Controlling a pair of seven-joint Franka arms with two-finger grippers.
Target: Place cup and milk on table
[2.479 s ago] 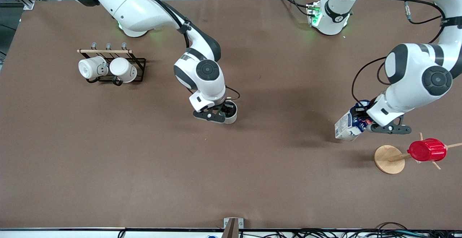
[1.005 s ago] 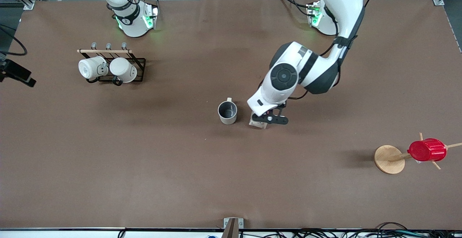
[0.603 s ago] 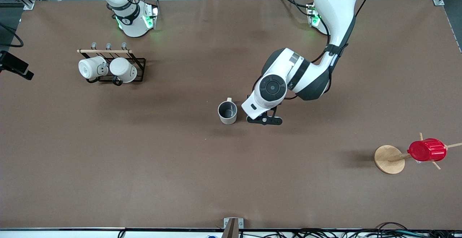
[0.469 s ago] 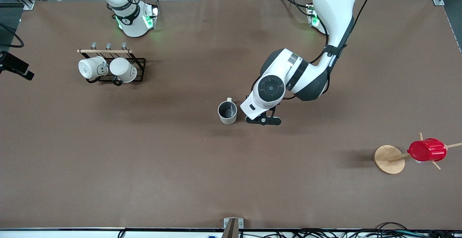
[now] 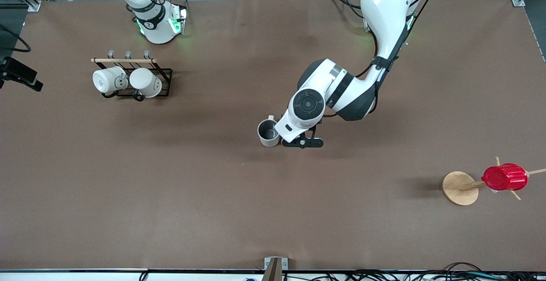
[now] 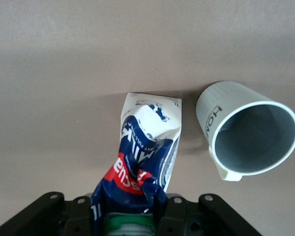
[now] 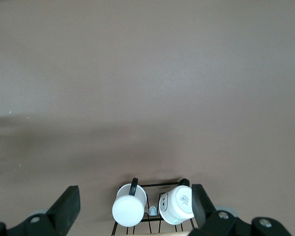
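The cream-white cup [image 5: 268,132] stands upright on the brown table [image 5: 170,195], its grey inside showing. It also shows in the left wrist view [image 6: 250,130], with dark lettering on its side. My left gripper [image 5: 302,141] is beside the cup, toward the left arm's end. It is shut [image 6: 130,216] on the crumpled top of the milk [image 6: 147,147], a blue, white and red carton with a green cap. The arm hides the milk in the front view. The carton's base is close beside the cup. My right gripper [image 7: 133,194] is open and empty, high over the mug rack.
A black wire rack [image 5: 164,76] with two white mugs [image 5: 110,80] stands toward the right arm's end; the mugs also show in the right wrist view [image 7: 129,211]. A wooden stand [image 5: 460,188] carries a red ribbed cup [image 5: 504,177] toward the left arm's end.
My right gripper has let go of the cup and drawn back. My left gripper has carried the milk from the left arm's end to right beside the cup.
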